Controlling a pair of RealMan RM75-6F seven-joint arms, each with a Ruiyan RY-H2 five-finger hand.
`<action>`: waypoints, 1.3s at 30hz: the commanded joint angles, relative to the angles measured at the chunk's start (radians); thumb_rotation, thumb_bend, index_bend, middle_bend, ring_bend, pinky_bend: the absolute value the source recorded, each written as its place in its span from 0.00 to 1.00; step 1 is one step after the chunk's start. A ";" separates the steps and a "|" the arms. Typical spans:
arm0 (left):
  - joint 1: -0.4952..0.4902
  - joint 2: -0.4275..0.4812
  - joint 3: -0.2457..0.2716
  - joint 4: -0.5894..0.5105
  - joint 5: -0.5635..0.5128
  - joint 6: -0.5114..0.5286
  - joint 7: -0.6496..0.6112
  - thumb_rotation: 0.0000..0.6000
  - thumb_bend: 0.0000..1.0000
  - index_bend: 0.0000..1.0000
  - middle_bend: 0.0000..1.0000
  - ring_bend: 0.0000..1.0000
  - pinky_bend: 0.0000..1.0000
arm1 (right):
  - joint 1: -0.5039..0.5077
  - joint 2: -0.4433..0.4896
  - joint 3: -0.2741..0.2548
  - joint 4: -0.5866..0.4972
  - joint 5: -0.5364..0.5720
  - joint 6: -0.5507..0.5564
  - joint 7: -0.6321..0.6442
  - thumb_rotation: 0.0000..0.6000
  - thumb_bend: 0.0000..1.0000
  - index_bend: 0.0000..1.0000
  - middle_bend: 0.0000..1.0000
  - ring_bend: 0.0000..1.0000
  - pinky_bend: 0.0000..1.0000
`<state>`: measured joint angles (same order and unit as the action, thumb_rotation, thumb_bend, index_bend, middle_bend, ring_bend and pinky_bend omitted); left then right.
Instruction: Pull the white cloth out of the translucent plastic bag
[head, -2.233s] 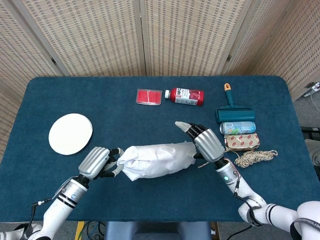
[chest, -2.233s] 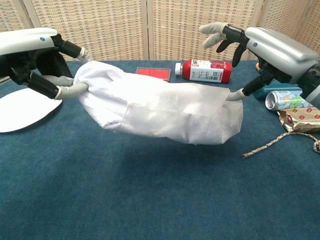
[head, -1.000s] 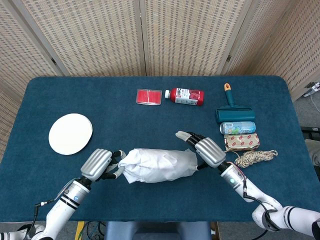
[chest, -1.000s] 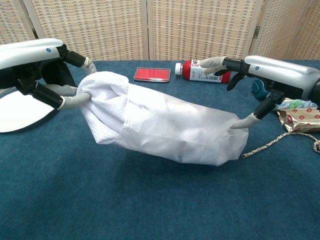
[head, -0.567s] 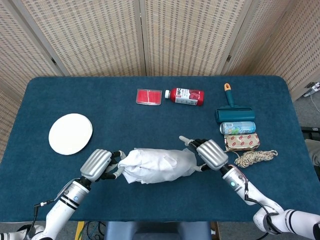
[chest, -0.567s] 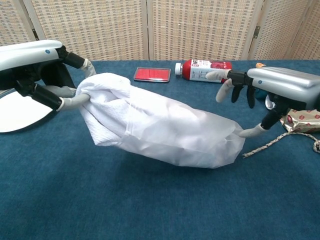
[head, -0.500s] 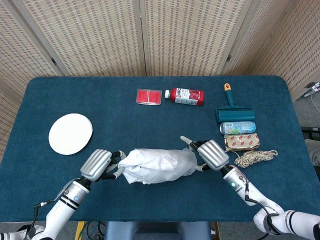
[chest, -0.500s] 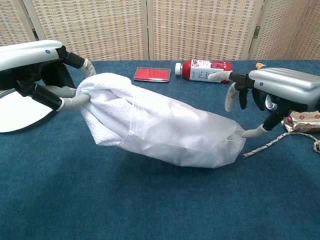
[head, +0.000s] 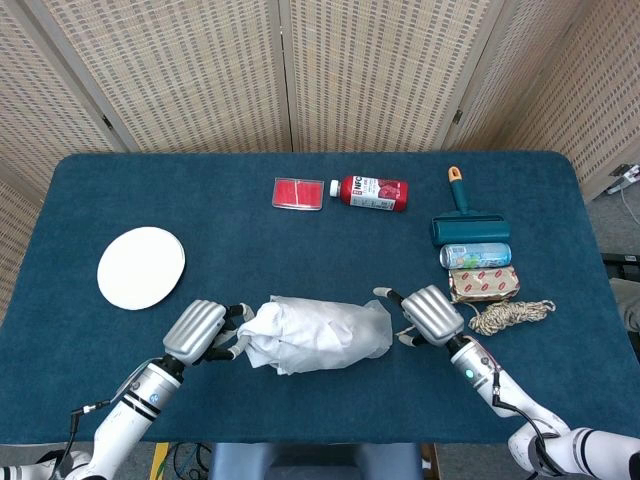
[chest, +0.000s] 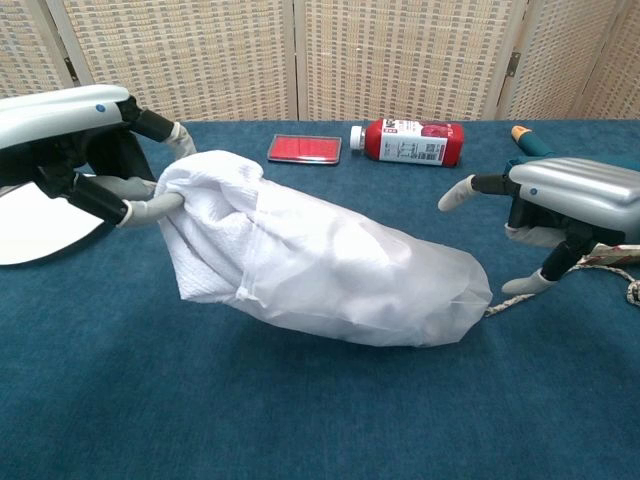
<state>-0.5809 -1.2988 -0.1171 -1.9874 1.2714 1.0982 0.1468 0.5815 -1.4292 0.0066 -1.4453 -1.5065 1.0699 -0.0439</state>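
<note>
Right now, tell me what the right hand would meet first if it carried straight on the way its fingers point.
Probably the translucent plastic bag: the right hand points toward the bag's closed end, close beside it. Depth is uncertain.

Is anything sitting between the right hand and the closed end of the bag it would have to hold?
Only a rope's loose end does. The right hand hangs open just beyond the closed end of the translucent plastic bag, with the rope's loose end on the blue table between them. The left hand grips the white cloth at the bag's mouth.
</note>
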 joint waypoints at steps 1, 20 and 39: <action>0.000 0.000 -0.001 -0.001 -0.001 0.000 0.000 1.00 0.58 0.76 1.00 0.91 1.00 | -0.002 -0.008 0.002 0.008 0.000 0.001 0.000 1.00 0.00 0.23 1.00 1.00 1.00; 0.002 -0.001 0.001 0.000 -0.003 -0.002 -0.001 1.00 0.58 0.76 1.00 0.91 1.00 | 0.049 -0.076 0.047 0.052 0.069 -0.116 0.000 1.00 0.12 0.24 1.00 1.00 1.00; 0.010 -0.007 0.008 0.009 0.003 0.002 -0.008 1.00 0.58 0.76 1.00 0.91 1.00 | 0.065 -0.092 0.057 0.049 0.092 -0.141 -0.001 1.00 0.59 0.48 1.00 1.00 1.00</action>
<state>-0.5708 -1.3058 -0.1092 -1.9786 1.2741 1.1000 0.1387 0.6462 -1.5212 0.0640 -1.3967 -1.4146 0.9292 -0.0446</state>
